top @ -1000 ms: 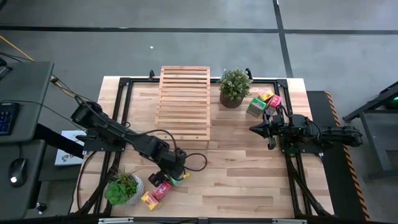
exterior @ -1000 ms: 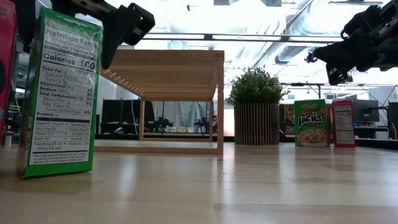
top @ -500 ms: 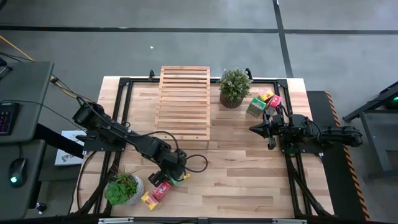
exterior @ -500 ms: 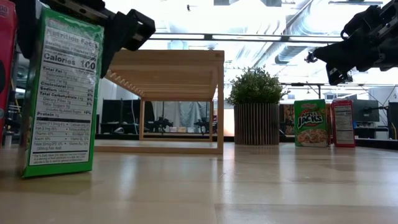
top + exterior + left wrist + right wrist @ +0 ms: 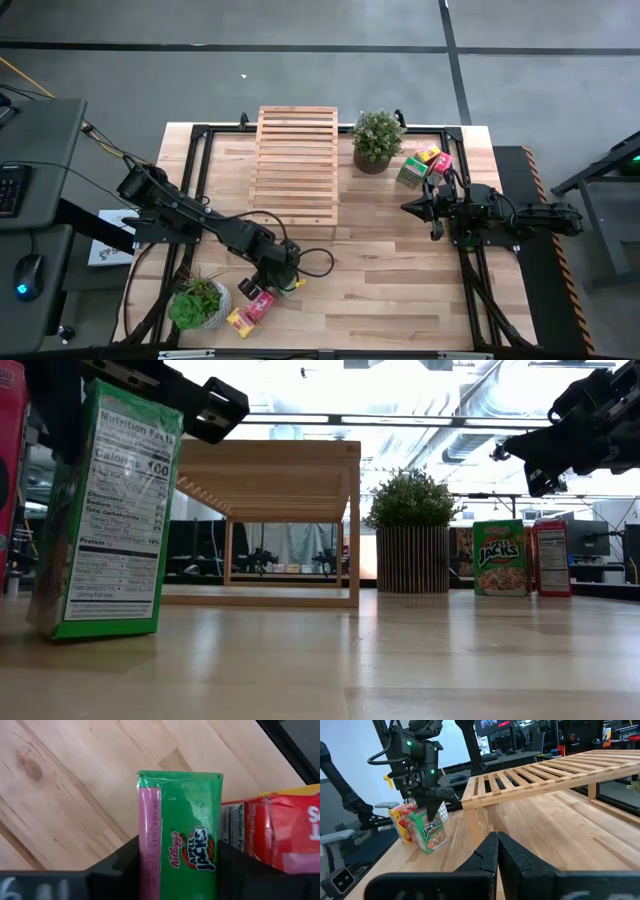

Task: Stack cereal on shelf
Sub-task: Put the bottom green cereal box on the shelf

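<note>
A green cereal box (image 5: 187,820) stands tilted at the near left of the table, with my left gripper (image 5: 178,851) shut on its upper end; the low view shows the same box (image 5: 110,510). A red-pink box (image 5: 262,300) and a yellow box (image 5: 240,320) sit right beside it. Three more boxes, green (image 5: 411,172), yellow (image 5: 428,153) and red-pink (image 5: 441,163), stand at the far right. The slatted wooden shelf (image 5: 296,170) stands on its legs at the far middle. My right gripper (image 5: 408,208) hangs shut above the table's right side, holding nothing. My left gripper pinches the green box between its two fingers, which lie on two opposite faces near the top end (image 5: 150,855). The fingers come from above, slanting down. The box leans with its top toward the table's right, its bottom (image 5: 90,630) at the tabletop.
One potted plant (image 5: 377,140) stands right of the shelf, another (image 5: 198,303) at the near left corner beside the boxes. A black cable (image 5: 315,262) loops in the air by the left gripper. Bare wood lies in the middle and near right.
My left gripper has shut onto the green box without shifting its place. The box, upright before, now leans with its top toward the table's right.
</note>
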